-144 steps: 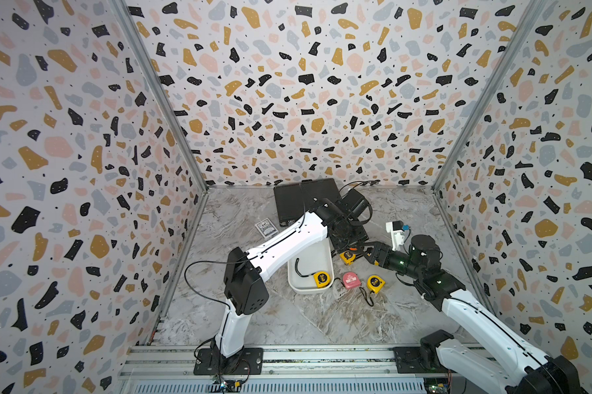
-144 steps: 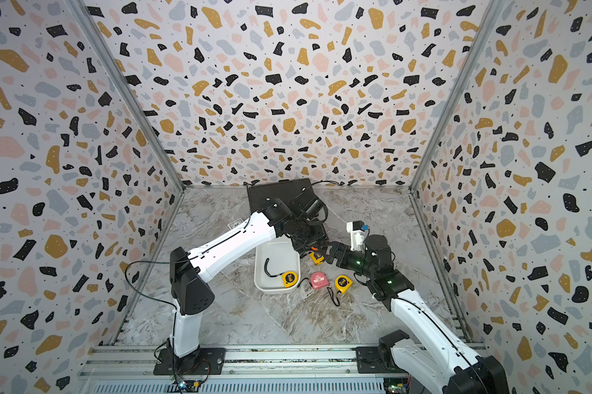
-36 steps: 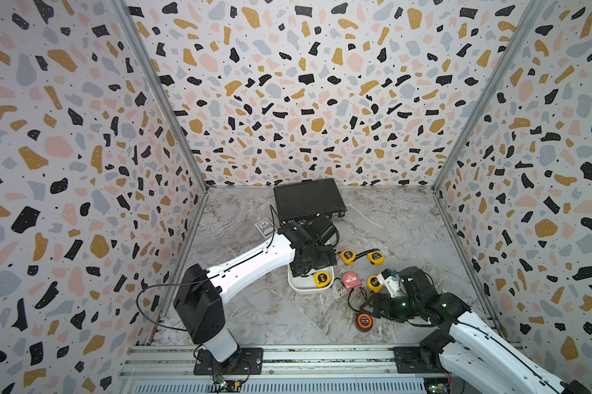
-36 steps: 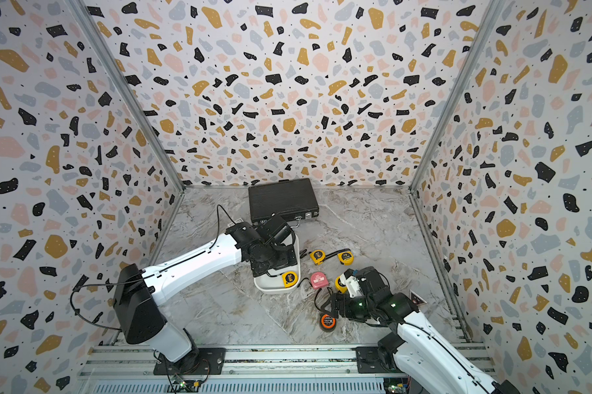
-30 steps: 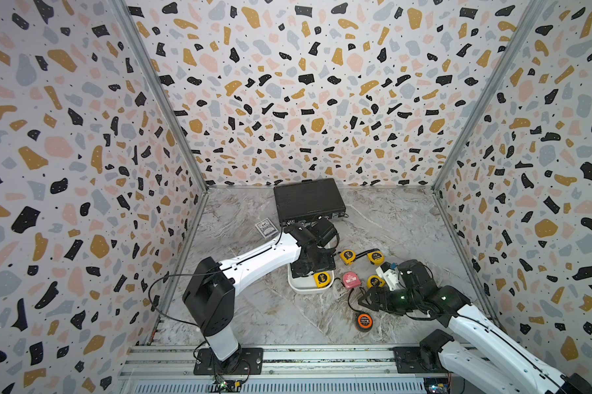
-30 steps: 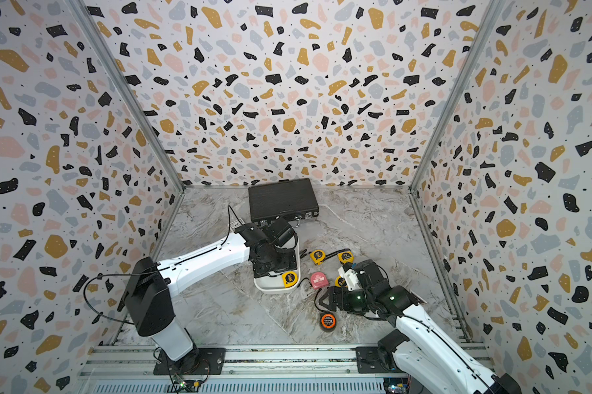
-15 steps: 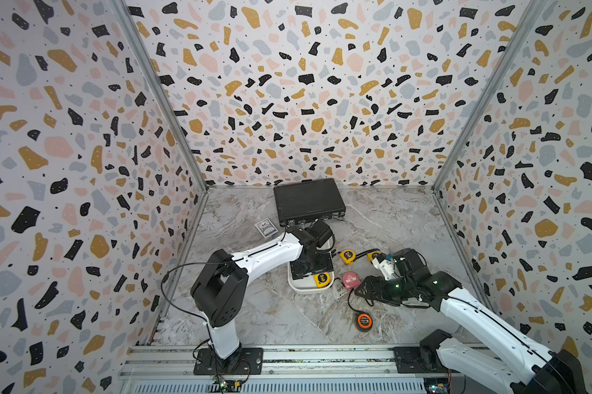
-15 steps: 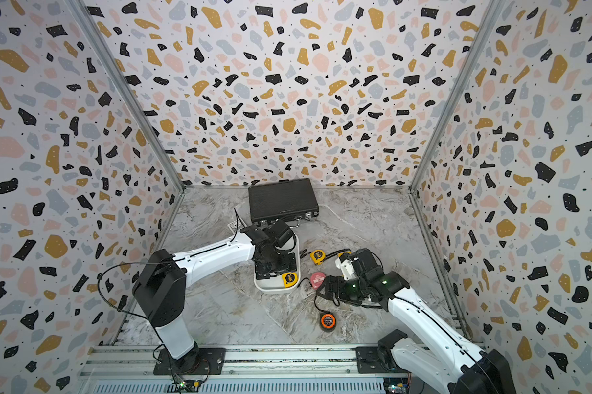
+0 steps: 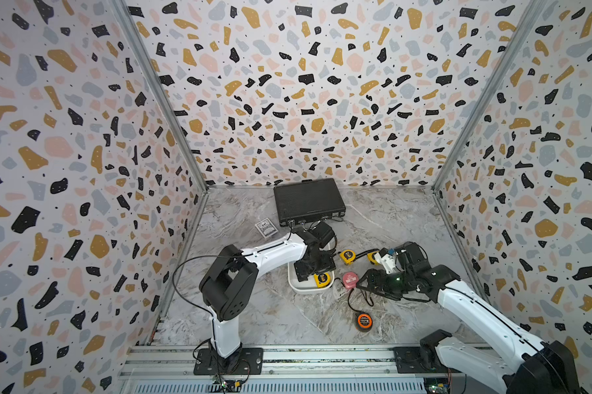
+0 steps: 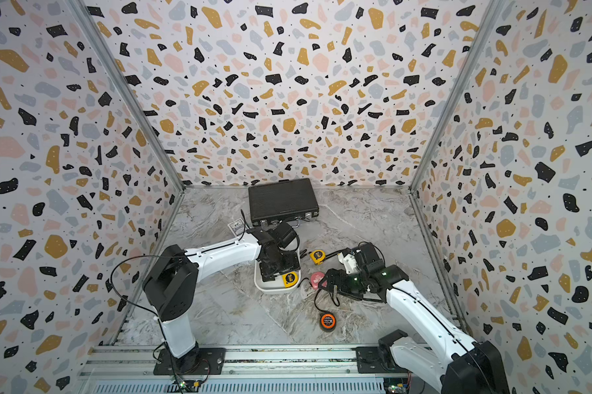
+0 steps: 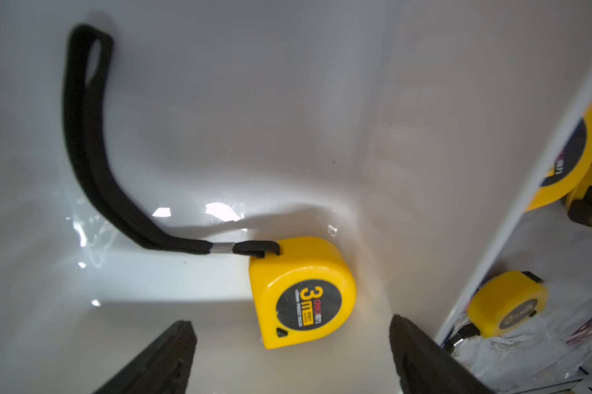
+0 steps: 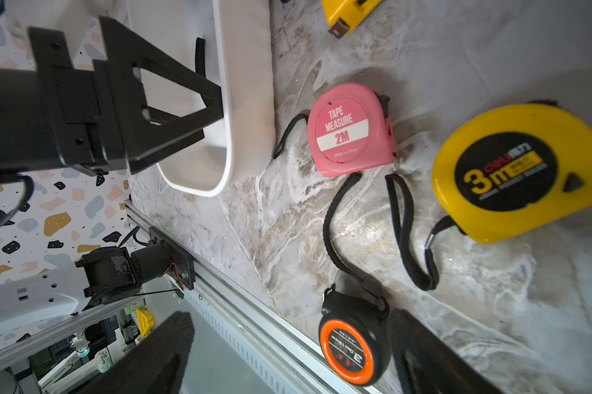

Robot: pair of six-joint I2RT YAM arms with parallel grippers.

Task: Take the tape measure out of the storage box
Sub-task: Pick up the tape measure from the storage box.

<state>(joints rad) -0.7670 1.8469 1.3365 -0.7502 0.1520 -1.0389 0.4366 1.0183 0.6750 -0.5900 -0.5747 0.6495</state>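
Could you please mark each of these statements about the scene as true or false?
1. One yellow tape lies in the tray. True.
2. The left claw is clamped on that tape. False: its jaws stand open, one on either side of the tape and clear of it.
3. The pink tape lies inside the tray. False: it lies on the table beside the tray.
4. The briefcase is closed. True.
5. The right claw holds the orange tape. False: it is open and empty, and that tape lies on the table.
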